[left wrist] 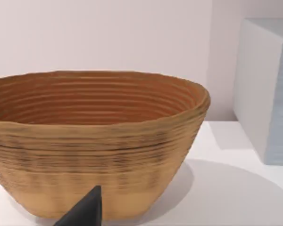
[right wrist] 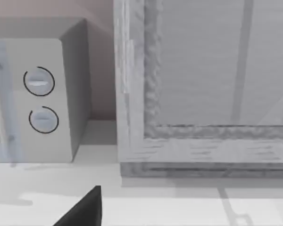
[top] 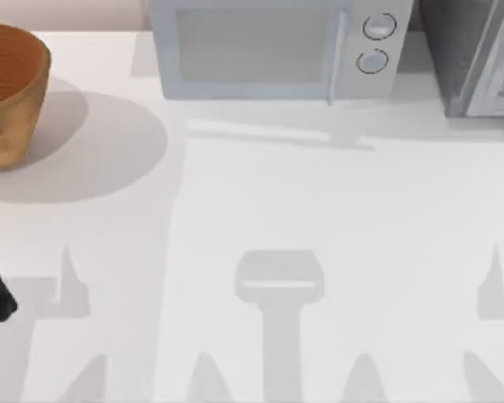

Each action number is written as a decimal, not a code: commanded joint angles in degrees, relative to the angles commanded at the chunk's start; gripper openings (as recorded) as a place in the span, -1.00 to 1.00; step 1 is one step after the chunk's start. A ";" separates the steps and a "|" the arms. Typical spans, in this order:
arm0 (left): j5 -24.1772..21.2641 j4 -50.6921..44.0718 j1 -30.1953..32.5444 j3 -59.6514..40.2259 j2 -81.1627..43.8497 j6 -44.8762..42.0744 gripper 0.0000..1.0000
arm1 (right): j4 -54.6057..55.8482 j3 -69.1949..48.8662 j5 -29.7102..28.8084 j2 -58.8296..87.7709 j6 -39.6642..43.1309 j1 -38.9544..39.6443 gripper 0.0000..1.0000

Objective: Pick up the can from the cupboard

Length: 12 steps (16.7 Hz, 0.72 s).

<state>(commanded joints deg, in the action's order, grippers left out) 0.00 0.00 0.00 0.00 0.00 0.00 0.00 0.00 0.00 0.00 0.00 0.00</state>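
Table (top: pixel 260 210) middle and near edge open, room to pass. Far edge blocked: basket (top: pixel 8 88) at far-left corner, microwave (top: pixel 277 46) centre, cupboard (top: pixel 475 54) at far-right corner with door panel (right wrist: pixel 212 66) facing the open surface. Narrow gap between microwave and cupboard.

Ribbed woven basket (left wrist: pixel 99 141); matt white table (top: pixel 260 210); smooth white microwave (top: pixel 269 50); dark grey speckled cupboard (right wrist: pixel 203 84).

White table (top: pixel 260 210) under soft light, pale pinkish wall (left wrist: pixel 108 33) behind.
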 joint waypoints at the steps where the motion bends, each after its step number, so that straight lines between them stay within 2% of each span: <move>1: 0.00 0.00 0.00 0.00 0.00 0.00 1.00 | 0.00 0.00 0.00 0.00 0.00 0.00 1.00; 6: 0.00 0.00 0.00 0.00 0.00 0.00 1.00 | -0.50 -6.01 -0.80 4.32 -0.26 0.81 1.00; 12: 0.00 0.00 0.00 0.00 0.00 0.00 1.00 | -6.23 -31.43 -4.21 23.76 -0.58 3.16 1.00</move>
<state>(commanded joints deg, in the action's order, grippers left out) 0.00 0.00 0.00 0.00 0.00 0.00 -6.23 -31.43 -4.21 23.76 -0.58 3.16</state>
